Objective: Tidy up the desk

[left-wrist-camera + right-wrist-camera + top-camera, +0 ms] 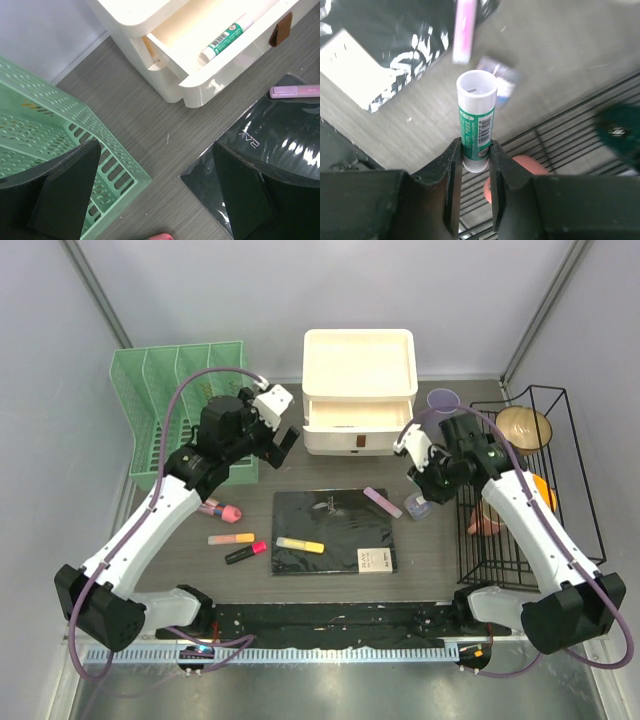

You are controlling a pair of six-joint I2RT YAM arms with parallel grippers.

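The right gripper (473, 150) is clamped on a glue stick (477, 119) (white tube, green label), held above the desk (580, 65) near the wire rack (505, 555). The left gripper (157, 187) hovers with its jaws spread wide, the desk's bare stretch directly below it, between the green tray (45, 130), the drawer unit (165, 75) and the notebook (280, 135).

Your left arm (150, 525) stretched forward and inward, left gripper (157, 195) angled down, jaws spread wide with nothing between them, your right arm (530, 525) bent inward, right gripper (476, 150) clamped tight on a glue stick (477, 112)
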